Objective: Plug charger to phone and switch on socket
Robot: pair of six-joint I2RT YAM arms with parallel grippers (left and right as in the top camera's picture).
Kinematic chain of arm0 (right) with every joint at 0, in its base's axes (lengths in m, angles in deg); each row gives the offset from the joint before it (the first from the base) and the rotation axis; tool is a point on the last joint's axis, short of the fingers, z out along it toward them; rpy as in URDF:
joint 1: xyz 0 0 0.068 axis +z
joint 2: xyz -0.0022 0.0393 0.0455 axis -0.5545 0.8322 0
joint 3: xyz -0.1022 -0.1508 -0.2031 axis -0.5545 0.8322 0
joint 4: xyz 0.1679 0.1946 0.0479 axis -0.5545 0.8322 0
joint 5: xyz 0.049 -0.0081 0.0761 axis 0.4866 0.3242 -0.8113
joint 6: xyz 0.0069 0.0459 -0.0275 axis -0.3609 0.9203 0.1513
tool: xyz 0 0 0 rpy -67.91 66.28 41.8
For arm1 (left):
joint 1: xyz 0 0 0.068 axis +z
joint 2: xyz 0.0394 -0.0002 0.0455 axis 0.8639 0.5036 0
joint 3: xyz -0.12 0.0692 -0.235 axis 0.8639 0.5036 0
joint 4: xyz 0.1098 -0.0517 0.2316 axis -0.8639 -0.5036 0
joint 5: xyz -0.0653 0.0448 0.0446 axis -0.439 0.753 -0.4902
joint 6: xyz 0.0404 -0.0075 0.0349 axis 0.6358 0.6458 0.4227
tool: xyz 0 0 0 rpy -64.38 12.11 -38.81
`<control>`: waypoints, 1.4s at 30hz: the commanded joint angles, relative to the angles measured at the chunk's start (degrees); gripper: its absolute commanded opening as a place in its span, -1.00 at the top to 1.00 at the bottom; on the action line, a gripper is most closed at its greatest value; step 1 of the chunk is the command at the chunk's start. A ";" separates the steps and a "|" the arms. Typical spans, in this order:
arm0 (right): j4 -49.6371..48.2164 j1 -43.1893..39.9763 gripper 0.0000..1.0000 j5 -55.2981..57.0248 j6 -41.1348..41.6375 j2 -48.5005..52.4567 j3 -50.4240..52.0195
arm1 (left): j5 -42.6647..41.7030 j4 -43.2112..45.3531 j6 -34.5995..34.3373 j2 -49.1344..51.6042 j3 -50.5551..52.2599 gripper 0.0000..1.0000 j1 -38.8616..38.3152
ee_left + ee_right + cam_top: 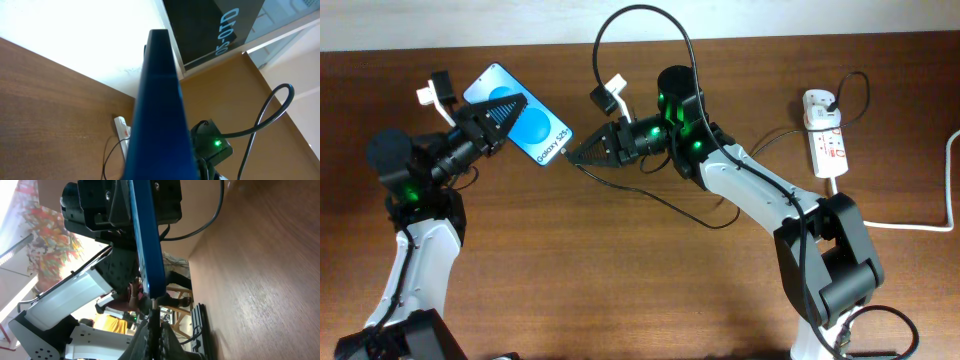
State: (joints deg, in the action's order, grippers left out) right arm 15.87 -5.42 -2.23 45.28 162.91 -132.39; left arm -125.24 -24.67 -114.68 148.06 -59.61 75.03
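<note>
We see a dark brown wooden counter (620, 290). Toward two o'clock on it lies the socket (825, 140), a white strip with red marks, its length running from twelve to six. A white adapter (817, 100) sits on its twelve o'clock end. A thick white cord (910, 227) leaves its six o'clock end and runs off toward three. The charger (700, 222), a thin black cable, trails across the counter's middle.

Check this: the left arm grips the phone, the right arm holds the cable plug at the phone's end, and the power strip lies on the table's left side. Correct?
No: the power strip lies on the right side of the table, as the overhead view shows. The phone in the left arm and the cable plug at its end are right.
</note>
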 commanded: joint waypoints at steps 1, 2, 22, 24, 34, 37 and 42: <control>-0.24 -0.13 0.91 0.24 -0.94 0.22 -0.39 | -0.87 0.52 0.94 -0.44 -0.63 1.00 -0.15; -0.24 -0.09 0.91 0.52 -0.94 0.22 -0.39 | -0.85 0.50 0.94 -0.44 -0.63 1.00 -0.44; -0.24 -0.02 0.92 1.03 -0.94 0.22 -0.39 | -0.15 -2.45 1.99 -0.44 -0.63 1.00 -1.68; -0.24 -0.02 0.91 1.11 -0.94 0.22 -0.39 | 0.00 -2.45 1.70 -0.44 -0.63 1.00 -1.68; -0.26 -0.02 0.92 2.47 -0.96 0.22 -0.39 | -0.85 -2.19 0.00 -0.46 -0.63 1.00 -1.77; -0.24 0.02 0.92 2.45 -0.94 0.22 -0.39 | -0.83 -1.95 0.00 -0.46 -0.63 1.00 -2.21; -0.24 1.36 0.92 2.45 -0.96 0.22 -0.39 | -0.24 -1.77 0.00 -0.46 -0.63 1.00 -2.97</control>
State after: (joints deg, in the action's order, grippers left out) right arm 16.18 -5.42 -2.43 45.35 162.98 -132.39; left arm -123.03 -26.83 -114.68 148.06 -59.61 73.69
